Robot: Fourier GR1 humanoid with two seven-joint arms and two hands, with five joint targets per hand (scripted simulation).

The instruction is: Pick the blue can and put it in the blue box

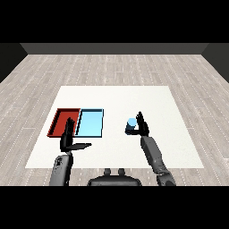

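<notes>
The blue can point(130, 126) stands upright on the white table, to the right of both trays. My right hand point(143, 127) is against the can's right side with its fingers pointing up and fairly straight; it looks open, and no fingers curl round the can. The light blue tray point(91, 122) lies left of the can with nothing in it. My left hand point(67, 136) is open, fingers straight and thumb stretched to the right, over the front edge of the red tray point(59, 120).
The two trays lie side by side at the left of the white table point(152, 100), the red one on the outside. Bare tabletop spreads behind and to the right of the can. A wooden floor surrounds the table.
</notes>
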